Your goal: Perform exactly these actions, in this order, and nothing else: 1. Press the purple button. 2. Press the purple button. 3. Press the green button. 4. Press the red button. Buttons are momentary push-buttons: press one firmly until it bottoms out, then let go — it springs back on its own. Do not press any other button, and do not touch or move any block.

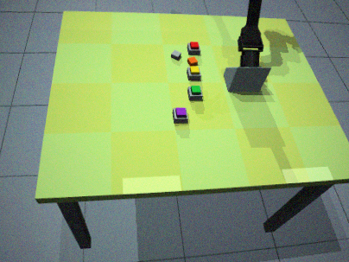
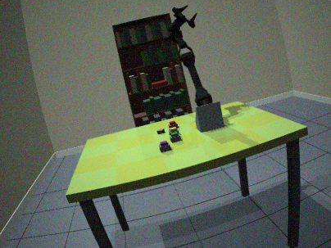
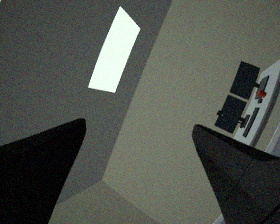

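The top view's edge cuts off the arm (image 1: 255, 8) above its base.

table (image 1: 86, 155) yellow-green | on it: purple button (image 1: 180, 112), green button (image 1: 195, 90), red button (image 1: 194, 46), grey block (image 1: 175, 54)

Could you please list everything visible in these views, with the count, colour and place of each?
Table: one, yellow-green checkered, dark legs, on grey tiled floor.
Buttons: four in a rough line mid-table, on grey bases: red farthest, yellow, green, purple nearest.
Blocks: two, orange between red and yellow buttons; grey left of it.
Bookshelf: one, dark brown, against back wall.
Arm base: one, grey, on table's right.
Arm: one, black, raised high.
Gripper: open, empty, pointing upward.
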`<act>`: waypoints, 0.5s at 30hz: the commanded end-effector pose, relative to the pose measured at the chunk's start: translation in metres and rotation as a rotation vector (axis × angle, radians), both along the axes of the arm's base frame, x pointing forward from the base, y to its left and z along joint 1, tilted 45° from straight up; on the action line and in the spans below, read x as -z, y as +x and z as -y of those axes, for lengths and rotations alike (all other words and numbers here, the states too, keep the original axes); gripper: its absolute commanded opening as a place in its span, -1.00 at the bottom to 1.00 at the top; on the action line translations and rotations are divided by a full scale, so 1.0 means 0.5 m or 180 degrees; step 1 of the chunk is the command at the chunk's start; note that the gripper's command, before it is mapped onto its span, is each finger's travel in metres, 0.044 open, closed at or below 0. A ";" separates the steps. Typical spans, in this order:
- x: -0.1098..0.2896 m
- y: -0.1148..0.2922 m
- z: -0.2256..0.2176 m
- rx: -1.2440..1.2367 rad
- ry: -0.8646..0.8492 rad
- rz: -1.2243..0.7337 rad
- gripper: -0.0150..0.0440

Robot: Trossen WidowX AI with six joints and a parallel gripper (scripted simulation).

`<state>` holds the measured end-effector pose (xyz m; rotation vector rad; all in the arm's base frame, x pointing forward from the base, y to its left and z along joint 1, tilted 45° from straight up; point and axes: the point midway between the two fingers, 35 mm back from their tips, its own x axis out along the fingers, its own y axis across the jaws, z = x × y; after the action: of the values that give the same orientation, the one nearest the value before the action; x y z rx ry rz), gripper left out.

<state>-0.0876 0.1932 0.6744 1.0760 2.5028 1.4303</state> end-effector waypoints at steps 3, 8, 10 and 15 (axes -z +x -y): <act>-0.017 -0.018 0.037 -0.0109 0.0131 -0.0033 0.86; -0.073 -0.066 0.191 -0.0557 0.0627 -0.0200 0.86; -0.087 -0.073 0.242 -0.0699 0.0786 -0.0249 0.86; -0.116 -0.072 0.405 -0.1142 0.1308 -0.0392 0.86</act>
<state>-0.1265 0.0488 0.7229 0.8742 2.6334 1.9226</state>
